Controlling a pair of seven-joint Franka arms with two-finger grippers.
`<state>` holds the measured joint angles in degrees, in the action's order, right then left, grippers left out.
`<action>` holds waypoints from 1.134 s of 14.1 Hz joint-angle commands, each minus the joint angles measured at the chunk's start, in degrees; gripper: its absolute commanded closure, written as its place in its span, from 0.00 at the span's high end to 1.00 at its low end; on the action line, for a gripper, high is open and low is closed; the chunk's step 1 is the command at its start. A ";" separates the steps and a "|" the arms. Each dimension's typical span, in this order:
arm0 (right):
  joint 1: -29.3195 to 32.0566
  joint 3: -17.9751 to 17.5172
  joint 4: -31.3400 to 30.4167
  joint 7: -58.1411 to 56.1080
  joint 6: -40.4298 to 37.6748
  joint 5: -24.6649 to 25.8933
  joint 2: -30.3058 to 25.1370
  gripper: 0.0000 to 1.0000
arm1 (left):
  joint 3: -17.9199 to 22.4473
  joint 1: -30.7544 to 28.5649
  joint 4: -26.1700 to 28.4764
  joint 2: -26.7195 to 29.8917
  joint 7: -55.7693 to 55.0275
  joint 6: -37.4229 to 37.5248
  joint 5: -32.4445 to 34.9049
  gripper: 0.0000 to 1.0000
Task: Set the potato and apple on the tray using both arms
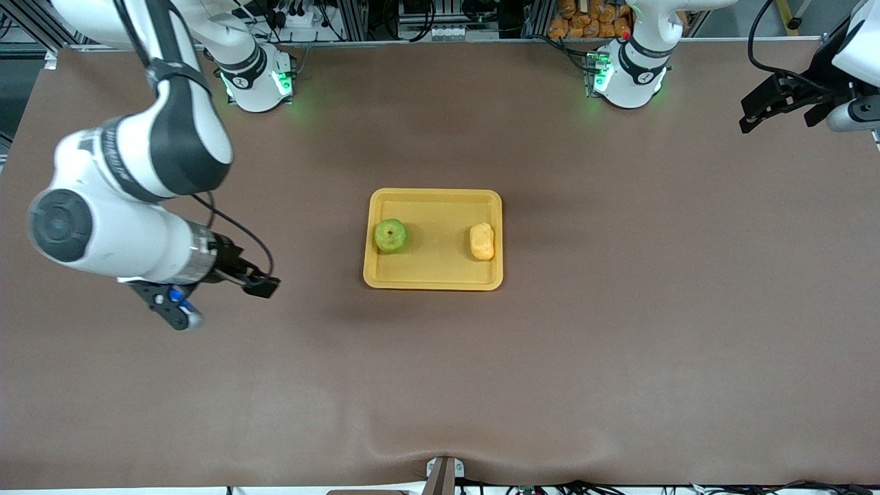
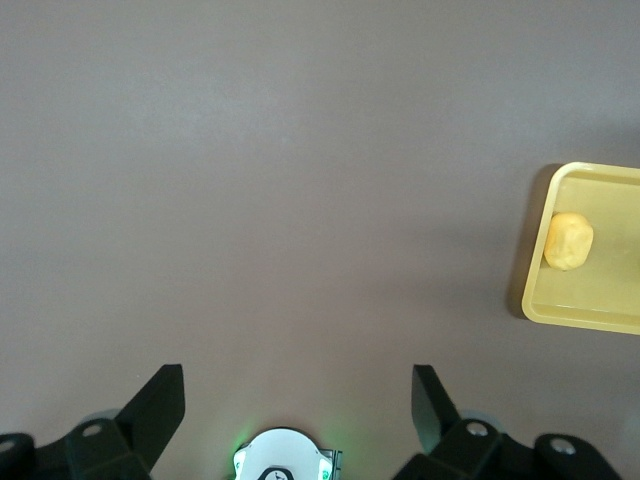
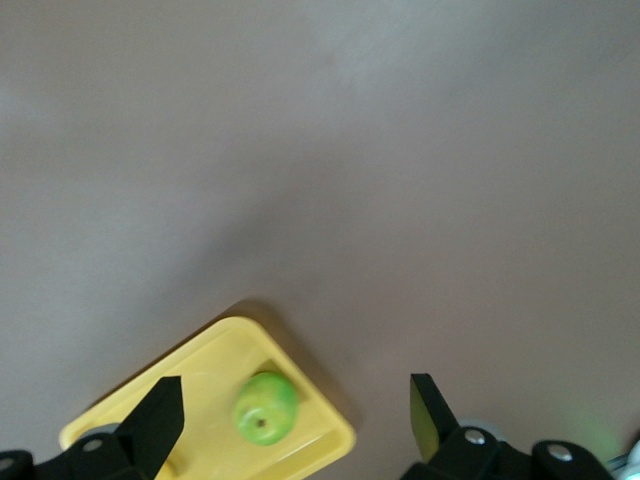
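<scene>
The yellow-orange tray (image 1: 433, 280) lies mid-table. In it rest the green apple (image 1: 390, 236), at the right arm's end, and the oblong yellow potato (image 1: 482, 241), at the left arm's end. My right gripper (image 1: 260, 283) hangs open over bare table beside the tray, holding nothing. Its wrist view shows the apple (image 3: 266, 408) in the tray (image 3: 215, 365) far below its open gripper (image 3: 295, 395). My left gripper (image 1: 753, 113) is open and empty, high over the left arm's end of the table. Its wrist view shows the potato (image 2: 568, 241) in the tray (image 2: 585, 312), well apart from its gripper (image 2: 297, 400).
A brown mat (image 1: 619, 330) covers the table. The two arm bases (image 1: 256, 81) (image 1: 629, 77) stand at the edge farthest from the front camera. Orange items (image 1: 584, 17) sit off the table past that edge.
</scene>
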<state>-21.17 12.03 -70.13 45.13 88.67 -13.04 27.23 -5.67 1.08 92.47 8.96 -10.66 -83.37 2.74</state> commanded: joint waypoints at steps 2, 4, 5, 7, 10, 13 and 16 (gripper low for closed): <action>4.28 -1.04 -0.36 -8.19 -2.80 2.50 -4.81 1.00 | -0.05 -0.12 0.35 0.80 0.11 -0.22 -0.89 1.00; 8.06 -1.57 -0.71 -17.13 -3.15 2.23 -7.53 1.00 | -0.05 -0.12 0.35 0.89 0.11 0.04 -0.89 1.00; 9.73 -1.57 -0.71 -22.05 -4.98 2.15 -8.41 1.00 | -0.05 -0.12 0.35 0.89 0.11 0.05 -0.89 1.00; 12.55 -1.57 -0.71 -28.40 -7.63 2.32 -9.82 1.00 | -0.05 -0.12 0.35 0.89 0.11 0.05 -0.89 1.00; 15.28 -1.57 -0.89 -36.05 -9.21 4.68 -12.63 1.00 | -0.05 -0.03 0.26 0.89 0.11 0.05 -0.89 1.00; 17.47 -1.66 -2.46 -45.62 -10.36 7.07 -16.49 1.00 | -0.05 -0.03 0.26 0.89 0.11 0.05 -0.89 1.00; 19.67 -1.66 -7.90 -50.14 -10.10 7.33 -21.24 1.00 | -0.05 -0.03 0.26 0.71 0.11 -0.13 -0.89 1.00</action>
<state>-3.75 11.84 -71.83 -2.27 77.78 -6.71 10.86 -5.67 1.12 92.43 8.96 -10.66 -83.36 2.74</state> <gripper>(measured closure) 0.000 0.000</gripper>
